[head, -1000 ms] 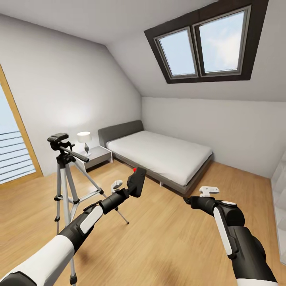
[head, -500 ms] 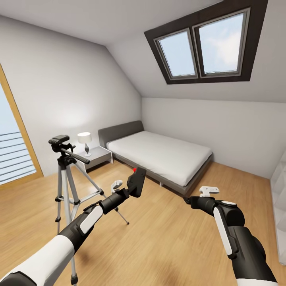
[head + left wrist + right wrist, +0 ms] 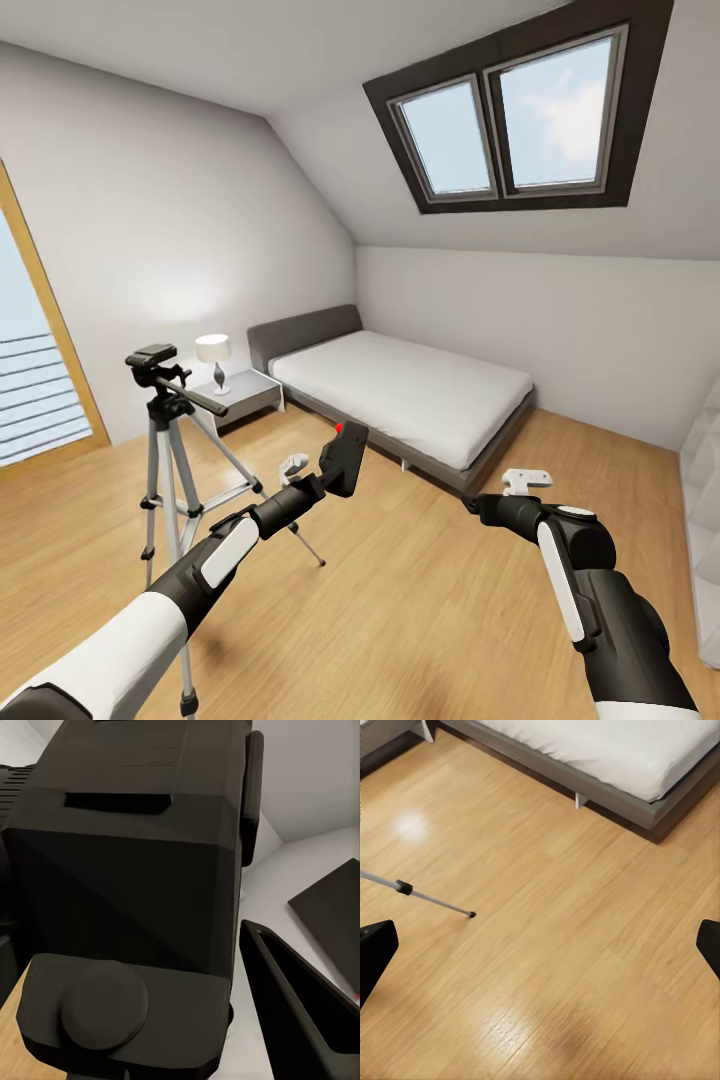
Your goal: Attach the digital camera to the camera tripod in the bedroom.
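My left gripper (image 3: 333,473) is shut on the digital camera (image 3: 343,460), a matte-black body with a red button on top, held up over the wood floor. Seen from the left wrist, the camera (image 3: 135,907) sits close against the lens, with one dark finger (image 3: 300,1012) beside it. The camera tripod (image 3: 165,450) stands to the left of the camera, silver legs spread, its head plate (image 3: 152,356) bare and its pan handle pointing right. One tripod leg (image 3: 427,897) reaches into the right wrist view. My right gripper (image 3: 525,482) hangs open over bare floor, holding nothing.
The low grey bed (image 3: 400,385) with a white mattress stands ahead against the far wall, beside a nightstand (image 3: 243,392) carrying a lamp (image 3: 212,350). A skylight (image 3: 510,110) sits in the sloped ceiling. There is a glass door (image 3: 30,390) at the left and a white shelf (image 3: 703,470) at the right edge.
The whole picture has shifted a little, so the camera moved: the tripod now sits slightly further right and lower. Both arms keep their pose and the digital camera stays gripped.
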Robot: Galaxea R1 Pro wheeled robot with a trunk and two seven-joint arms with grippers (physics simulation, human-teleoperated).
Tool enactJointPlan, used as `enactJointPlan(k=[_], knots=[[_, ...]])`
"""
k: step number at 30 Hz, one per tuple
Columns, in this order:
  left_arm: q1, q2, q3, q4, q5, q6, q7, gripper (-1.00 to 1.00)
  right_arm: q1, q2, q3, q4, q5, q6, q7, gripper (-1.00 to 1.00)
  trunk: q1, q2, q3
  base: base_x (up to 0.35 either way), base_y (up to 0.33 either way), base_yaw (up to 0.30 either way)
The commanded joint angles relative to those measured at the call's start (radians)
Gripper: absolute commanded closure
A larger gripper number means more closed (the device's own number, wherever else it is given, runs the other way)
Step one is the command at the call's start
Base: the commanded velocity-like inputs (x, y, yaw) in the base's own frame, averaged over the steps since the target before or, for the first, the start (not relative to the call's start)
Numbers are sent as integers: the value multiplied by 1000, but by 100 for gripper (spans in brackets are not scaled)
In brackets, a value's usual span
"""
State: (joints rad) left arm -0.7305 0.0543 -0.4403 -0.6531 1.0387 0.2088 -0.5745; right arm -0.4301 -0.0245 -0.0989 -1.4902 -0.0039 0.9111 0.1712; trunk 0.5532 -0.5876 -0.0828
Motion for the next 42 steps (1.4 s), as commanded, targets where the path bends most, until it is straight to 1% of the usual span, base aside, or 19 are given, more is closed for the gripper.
enactJointPlan(k=[1,27,42], knots=[[-1,1,-3,0,11,6,-3,100,-1,0,-1,-1,0,5,3,-100,-4,6,1,0,0,0],[-1,1,-3,12,11,6,-3,100,-1,0,-1,-1,-1,5,3,-100,-103,188,83,0,0,0],[-1,1,-3,13,11,6,-2,100,-1,0,-1,-1,-1,5,3,-100,-103,188,83,0,0,0]])
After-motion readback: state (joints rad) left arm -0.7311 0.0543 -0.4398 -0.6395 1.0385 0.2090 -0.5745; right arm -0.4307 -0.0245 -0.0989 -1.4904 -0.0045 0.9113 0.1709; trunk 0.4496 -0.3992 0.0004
